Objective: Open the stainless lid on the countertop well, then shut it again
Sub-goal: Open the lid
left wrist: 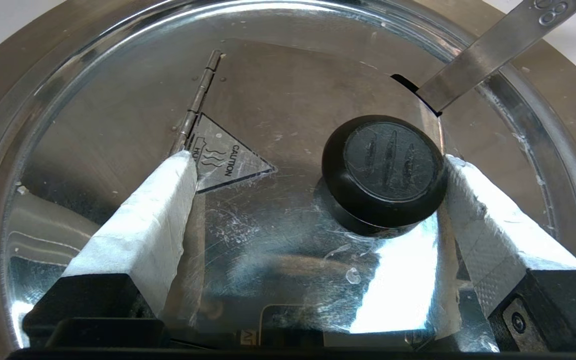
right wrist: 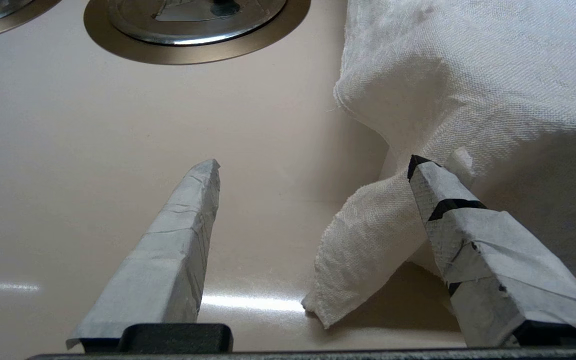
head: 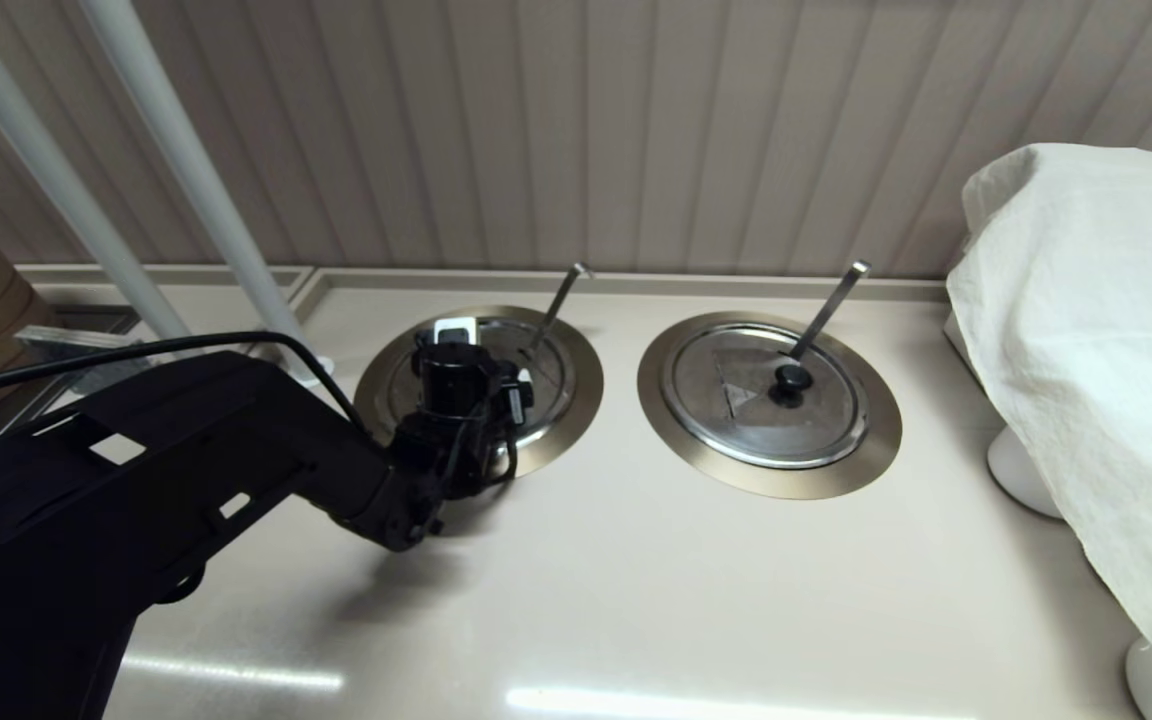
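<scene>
The stainless lid [head: 548, 372] lies flat and closed in the left countertop well, whose bronze-grey flange [head: 582, 398] rings it. A thin hook-tipped ladle rod [head: 560, 300] sticks out through its notch. My left gripper [head: 489, 355] hovers right over this lid and hides the knob in the head view. In the left wrist view the lid [left wrist: 293, 90] shows its hinge and caution triangle [left wrist: 225, 162]. The left gripper [left wrist: 316, 159] is open around the black knob [left wrist: 385, 167], which sits against one taped finger [left wrist: 483, 210]; the other finger [left wrist: 153, 220] stands well apart from it.
The twin lid [head: 766, 395] with the flat-handled ladle [head: 826, 310] sits to the right. A white cloth [head: 1086, 330] covers something at the counter's right end. My right gripper [right wrist: 315, 162] is parked open low over the counter beside that cloth [right wrist: 468, 75]. White posts [head: 186, 170] rise at back left.
</scene>
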`<state>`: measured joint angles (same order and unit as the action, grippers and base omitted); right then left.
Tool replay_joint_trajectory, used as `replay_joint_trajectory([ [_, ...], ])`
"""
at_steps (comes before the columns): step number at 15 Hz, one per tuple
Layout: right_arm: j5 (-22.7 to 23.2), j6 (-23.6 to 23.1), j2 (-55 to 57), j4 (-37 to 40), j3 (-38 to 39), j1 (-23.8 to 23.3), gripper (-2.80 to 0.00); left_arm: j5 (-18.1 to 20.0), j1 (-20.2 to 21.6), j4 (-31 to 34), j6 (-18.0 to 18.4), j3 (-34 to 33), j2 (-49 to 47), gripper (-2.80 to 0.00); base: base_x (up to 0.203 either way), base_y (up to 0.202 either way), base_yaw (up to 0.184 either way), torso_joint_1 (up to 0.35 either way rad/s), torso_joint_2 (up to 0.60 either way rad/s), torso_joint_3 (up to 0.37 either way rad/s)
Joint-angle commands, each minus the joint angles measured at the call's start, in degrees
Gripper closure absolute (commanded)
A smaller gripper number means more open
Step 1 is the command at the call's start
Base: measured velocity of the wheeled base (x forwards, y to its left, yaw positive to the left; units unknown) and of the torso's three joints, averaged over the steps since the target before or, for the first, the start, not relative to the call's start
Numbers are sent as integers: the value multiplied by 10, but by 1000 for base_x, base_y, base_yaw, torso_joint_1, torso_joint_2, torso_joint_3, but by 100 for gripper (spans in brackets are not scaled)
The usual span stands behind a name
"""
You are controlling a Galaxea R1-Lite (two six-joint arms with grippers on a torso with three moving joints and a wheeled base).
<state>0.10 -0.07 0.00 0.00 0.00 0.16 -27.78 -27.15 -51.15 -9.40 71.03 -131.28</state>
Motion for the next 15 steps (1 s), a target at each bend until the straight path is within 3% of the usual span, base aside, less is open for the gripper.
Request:
replay_joint_trajectory([
  [1, 0, 0, 1, 0, 0, 0, -280, -2, 3, -3, -1, 0, 1, -280, 0, 0, 0, 0, 0, 0],
  [15, -1, 0, 0, 0, 0, 0, -280, -1, 19, -3, -3, -4, 39, -280, 0, 0, 0, 0, 0, 0],
])
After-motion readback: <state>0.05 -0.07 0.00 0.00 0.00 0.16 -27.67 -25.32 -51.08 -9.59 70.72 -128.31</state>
